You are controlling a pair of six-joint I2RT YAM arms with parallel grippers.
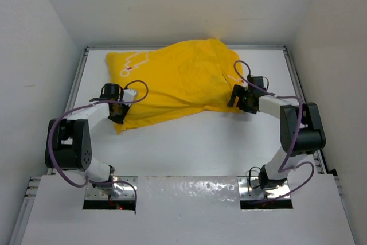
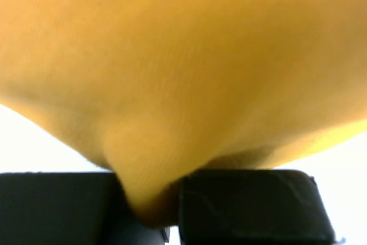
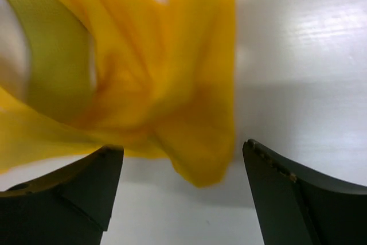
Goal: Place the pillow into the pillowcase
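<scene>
Most of the job looks done: the pillowcase bulges as if the pillow fills it, left gripper clamped on a fold, right gripper spread, a loose corner between its fingers.

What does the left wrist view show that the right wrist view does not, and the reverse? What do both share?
Only the left wrist view: the left gripper, jaws shut on a pinched fold of the pillowcase, which nearly fills the picture. Only the right wrist view: the right gripper, jaws open, a loose corner of the fabric between them, ungripped, and a wide stretch of table. Both: the yellow pillowcase close up, with white surface beside it.
</scene>
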